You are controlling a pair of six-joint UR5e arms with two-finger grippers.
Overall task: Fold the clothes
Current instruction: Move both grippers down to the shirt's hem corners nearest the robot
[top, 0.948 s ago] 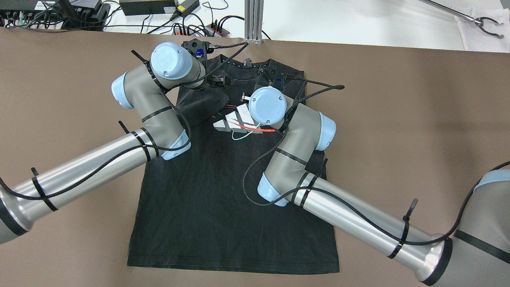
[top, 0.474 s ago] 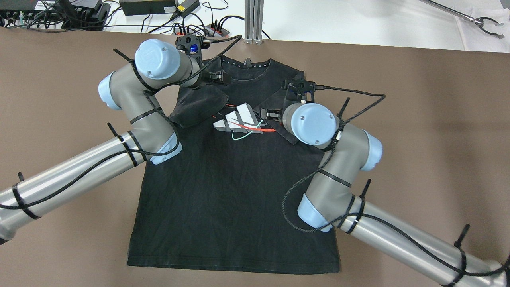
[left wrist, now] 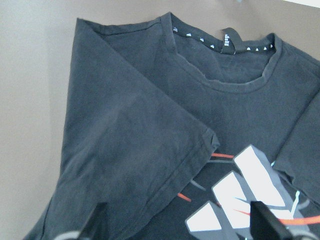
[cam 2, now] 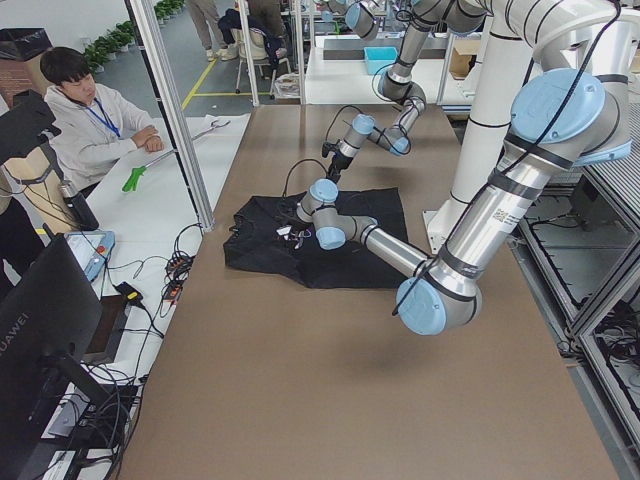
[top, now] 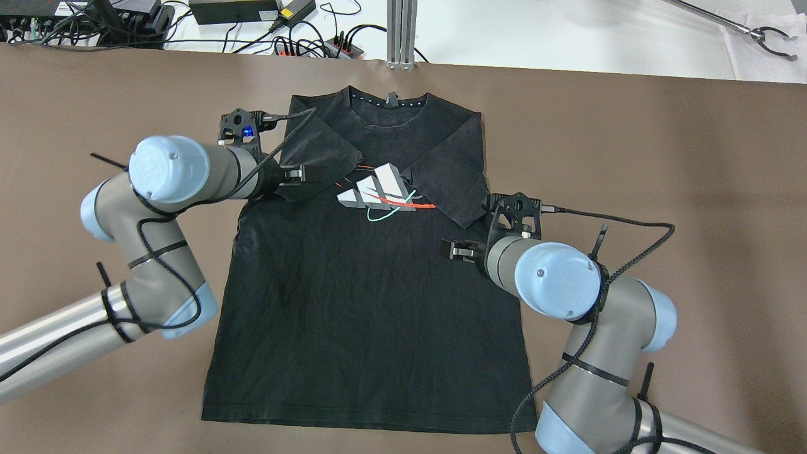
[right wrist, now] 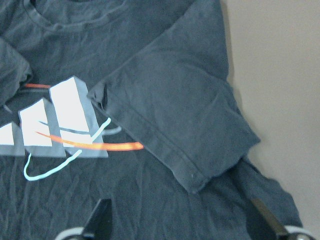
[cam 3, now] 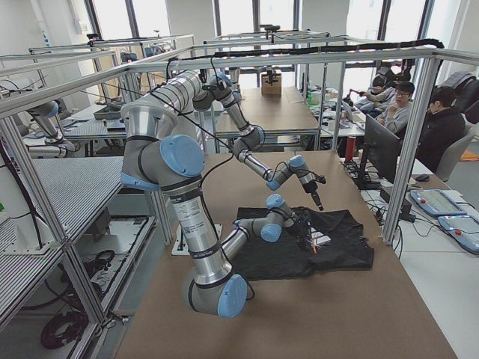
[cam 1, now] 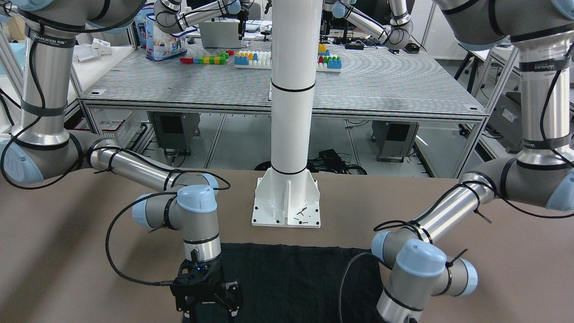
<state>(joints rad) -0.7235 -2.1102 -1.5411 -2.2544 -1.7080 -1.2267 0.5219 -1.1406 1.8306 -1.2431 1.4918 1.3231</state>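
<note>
Black T-shirt (top: 353,302) lies flat, collar toward the far edge of the desk (top: 630,139), sleeves (top: 451,186) folded in; I see left pincer (top: 313,174) and right pincer (top: 451,250) wide open, empty.

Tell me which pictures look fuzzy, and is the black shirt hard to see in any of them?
Left wrist view: the shirt is crisp, but the left tool is blurry at the bottom edge. Right wrist view: all a bit soft, the right tool blurred too. Overhead view: even light, wrinkles show. Front-facing view: the shirt is a flat dark patch.
</note>
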